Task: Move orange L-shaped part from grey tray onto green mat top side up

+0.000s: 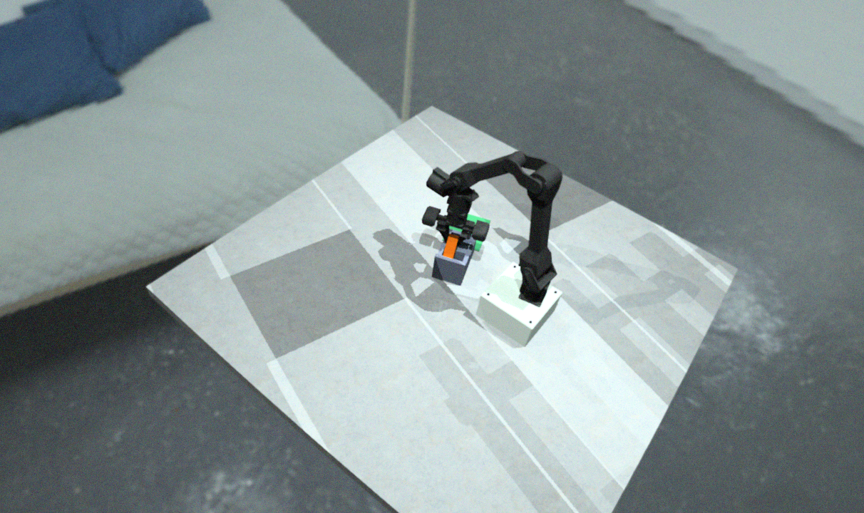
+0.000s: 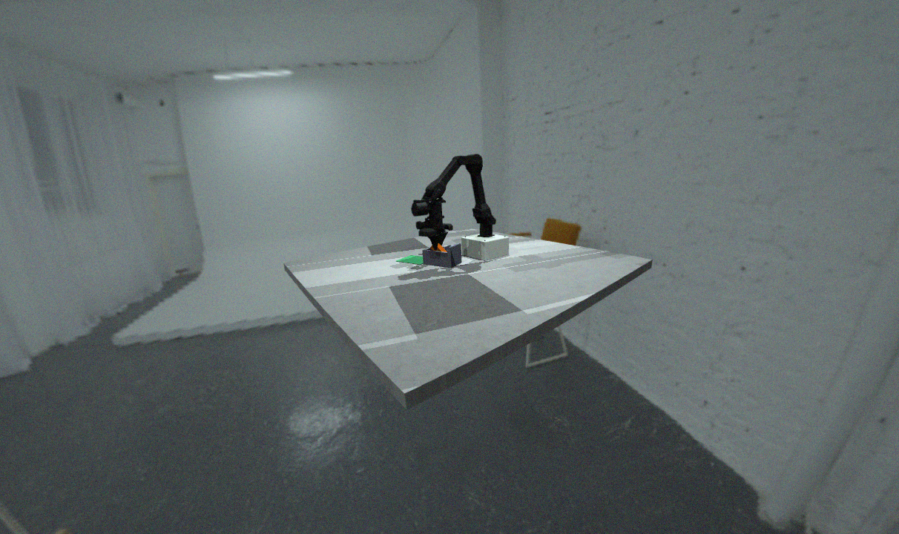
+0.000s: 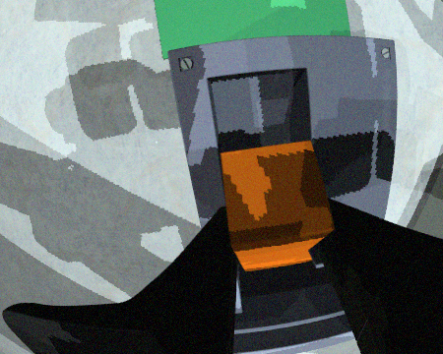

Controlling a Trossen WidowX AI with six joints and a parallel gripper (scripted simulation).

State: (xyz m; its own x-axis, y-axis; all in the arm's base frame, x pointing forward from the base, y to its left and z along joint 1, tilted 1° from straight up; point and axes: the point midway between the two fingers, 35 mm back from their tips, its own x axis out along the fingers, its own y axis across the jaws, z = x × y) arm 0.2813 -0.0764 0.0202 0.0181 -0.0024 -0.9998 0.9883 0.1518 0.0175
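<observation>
The orange part [image 1: 450, 246] [image 2: 442, 248] [image 3: 246, 184] is tilted in the grey tray [image 1: 449, 270] [image 2: 438, 259] [image 3: 351, 84], with one end raised above the rim. In the wrist view, bare pocket floor shows at the mat side of the part; its L-shaped end is hidden. My gripper [image 1: 456, 239] [image 2: 437, 247] [image 3: 269, 210] points down at the tray. Its black fingers are drawn in against the two sides of the raised end, shut on it. The green mat [image 1: 479, 219] [image 2: 409, 259] [image 3: 251, 22] lies flat just beyond the tray.
The white base block [image 1: 508, 318] [image 2: 484, 248] of the arm stands close to the tray. The tray's walls surround the part. The table [image 1: 358, 395] [image 2: 346, 308] carries patterned shadows and light stripes. A bed with blue cushions [image 1: 33, 76] is beyond one table edge.
</observation>
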